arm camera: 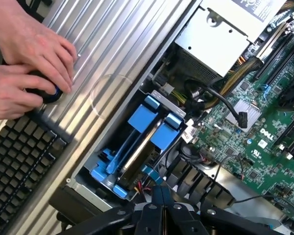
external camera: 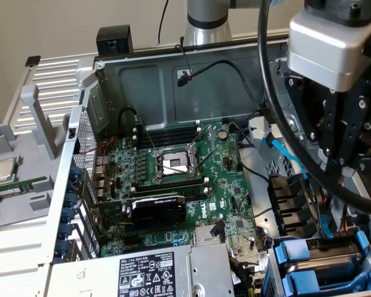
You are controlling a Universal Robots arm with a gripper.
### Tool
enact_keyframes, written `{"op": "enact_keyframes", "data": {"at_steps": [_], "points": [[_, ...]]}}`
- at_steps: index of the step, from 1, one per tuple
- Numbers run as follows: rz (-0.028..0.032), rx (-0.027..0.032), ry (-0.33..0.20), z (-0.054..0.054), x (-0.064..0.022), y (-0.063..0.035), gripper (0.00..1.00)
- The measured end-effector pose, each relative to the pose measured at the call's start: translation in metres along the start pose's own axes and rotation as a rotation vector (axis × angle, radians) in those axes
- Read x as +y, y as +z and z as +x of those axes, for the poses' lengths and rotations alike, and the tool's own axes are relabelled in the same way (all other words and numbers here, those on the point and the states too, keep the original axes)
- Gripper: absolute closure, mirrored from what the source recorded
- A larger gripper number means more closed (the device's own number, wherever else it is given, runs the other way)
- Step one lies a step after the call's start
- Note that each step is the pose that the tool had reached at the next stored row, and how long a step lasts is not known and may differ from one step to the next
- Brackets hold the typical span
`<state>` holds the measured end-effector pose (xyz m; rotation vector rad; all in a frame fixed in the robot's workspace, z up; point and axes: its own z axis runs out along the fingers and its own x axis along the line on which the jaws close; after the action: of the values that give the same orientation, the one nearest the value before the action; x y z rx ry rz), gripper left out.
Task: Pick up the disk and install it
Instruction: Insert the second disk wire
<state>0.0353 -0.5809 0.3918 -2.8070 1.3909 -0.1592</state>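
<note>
Blue plastic frames the disk [arm camera: 139, 142], which sits slotted in its drive bay at the near right corner of the open computer case [external camera: 173, 80] in the exterior view. Above that bay hangs the gripper [arm camera: 161, 196], its jaws pressed together with nothing between them. Beyond lie the green motherboard [external camera: 185, 167] and, outside the case, a person's hands [arm camera: 27, 68] beside a black keyboard [arm camera: 19, 161].

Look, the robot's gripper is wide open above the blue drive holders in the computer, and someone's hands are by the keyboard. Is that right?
Not quite. The gripper is shut, not wide open: the wrist view shows its fingertips pressed together with nothing between them. The rest holds: it hangs above the blue drive holders in the computer, and a person's hands are by the keyboard.
</note>
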Motion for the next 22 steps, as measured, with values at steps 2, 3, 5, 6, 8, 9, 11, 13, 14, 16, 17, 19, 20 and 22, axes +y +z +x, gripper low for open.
{"op": "enact_keyframes", "data": {"at_steps": [2,3,5,6,8,9,11,13,14,16,17,19,20,22], "points": [[0.0000,-0.0037,-0.033,0.0000,0.0000,0.0000,0.89],[0.0001,-0.0056,-0.049,0.0000,0.0000,0.0000,0.89],[0.0004,-0.0095,-0.085,0.0000,0.0000,-0.0001,0.89],[0.0007,-0.0112,-0.102,0.0000,0.0000,-0.0001,0.89],[0.0019,-0.0143,-0.136,0.0000,0.0000,0.0000,0.89],[0.0027,-0.0155,-0.152,0.0000,0.0000,0.0000,0.89],[0.0051,-0.0179,-0.188,0.0000,0.0000,-0.0001,0.89],[0.0077,-0.0203,-0.221,0.0001,-0.0001,0.0000,0.89],[0.0093,-0.0216,-0.239,0.0001,-0.0001,0.0000,0.89],[0.0125,-0.0241,-0.271,0.0002,-0.0003,0.0000,0.89],[0.0140,-0.0253,-0.287,0.0003,-0.0004,0.0000,0.89],[0.0174,-0.0276,-0.321,0.0005,-0.0006,0.0000,0.89],[0.0190,-0.0287,-0.336,0.0006,-0.0007,0.0000,0.89],[0.0222,-0.0308,-0.368,0.0008,-0.0010,0.0001,0.89]]}}
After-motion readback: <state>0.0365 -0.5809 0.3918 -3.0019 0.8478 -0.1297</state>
